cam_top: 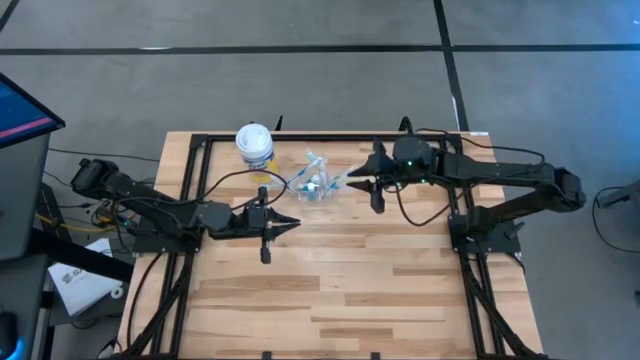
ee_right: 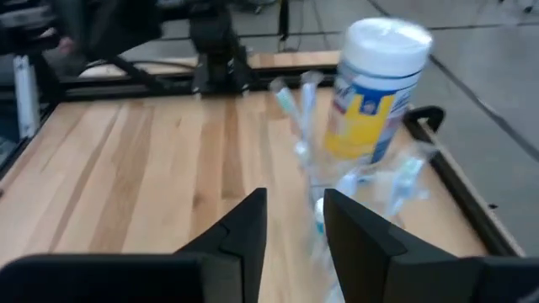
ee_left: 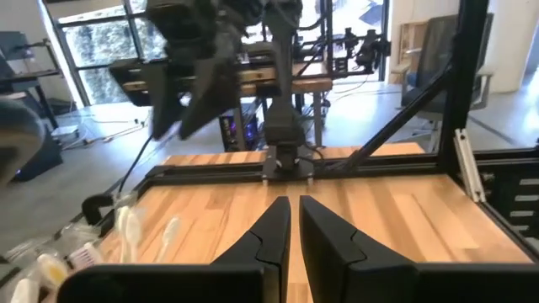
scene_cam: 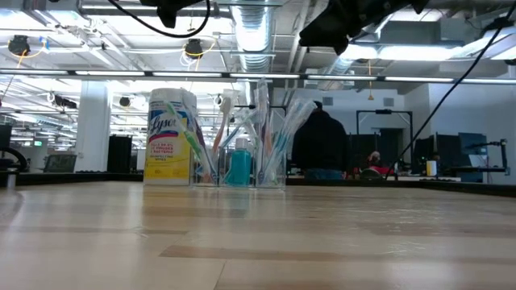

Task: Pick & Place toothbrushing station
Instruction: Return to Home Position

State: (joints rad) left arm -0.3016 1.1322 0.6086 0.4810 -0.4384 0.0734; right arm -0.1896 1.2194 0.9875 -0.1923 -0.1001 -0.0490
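- Judging by how things lie, the placing looks finished: the toothbrushes (scene_cam: 274,133) stand upright and fanned out in the clear cup (cam_top: 316,186), and the small blue tube (scene_cam: 239,167) stands among them.
- No loose toothbrush shows on the bare table (cam_top: 350,300) in the high view, so nothing seems left to collect.
- In the high view the cup sits toward 12 o'clock of the table's middle, with the yellow canister (cam_top: 255,145) close at its 10 o'clock, the two apart.
- The right gripper (cam_top: 350,183) hangs just off the cup's 3 o'clock side, pointing at it. Its jaws stand narrowly apart and hold nothing.
- The left gripper (cam_top: 293,225) sits at about 7 o'clock of the cup, clear of it. Its jaws are drawn almost together and empty.
- What remains, I judge, is only the retreat: both arms need to pull back to rest.
- The right arm should back away toward 3 o'clock without brushing the leaning toothbrush handles or tipping the light cup.
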